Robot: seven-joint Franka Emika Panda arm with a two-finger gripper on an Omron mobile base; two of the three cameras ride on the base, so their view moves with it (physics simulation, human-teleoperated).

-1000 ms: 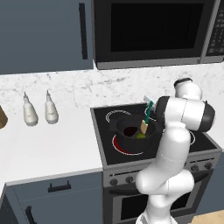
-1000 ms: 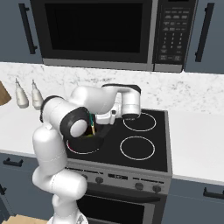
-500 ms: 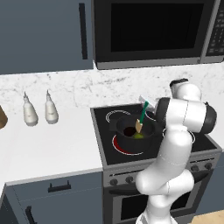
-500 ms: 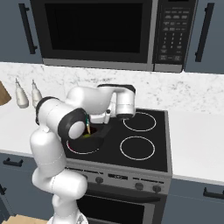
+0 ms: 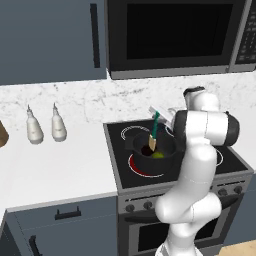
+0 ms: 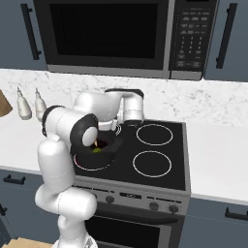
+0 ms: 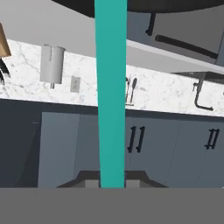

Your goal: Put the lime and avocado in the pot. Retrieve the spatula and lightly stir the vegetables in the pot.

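The dark grey pot [image 5: 149,163] [image 6: 109,148] stands on the front left burner. Inside it lies the yellow-green lime [image 5: 159,155] [image 6: 97,150]. I cannot make out the avocado against the dark inside. My gripper [image 5: 158,115] [image 7: 111,183] is above the pot's far rim, shut on the top of the spatula's teal handle [image 5: 156,126] [image 7: 111,87]. The handle slants down into the pot, and the tan-orange blade [image 5: 151,143] [image 6: 95,143] sits low inside, beside the lime. In the right base view my own elbow covers the handle.
Two white bottles [image 5: 45,128] [image 6: 28,103] stand on the counter left of the stove [image 6: 155,160]. The microwave [image 5: 175,35] hangs low above the burners. White counter [image 5: 60,170] lies to the left and right.
The spatula and my hand have swept to the left across the pot, the blade staying low inside. The pot has stayed put; the lime has shifted a little to the left.
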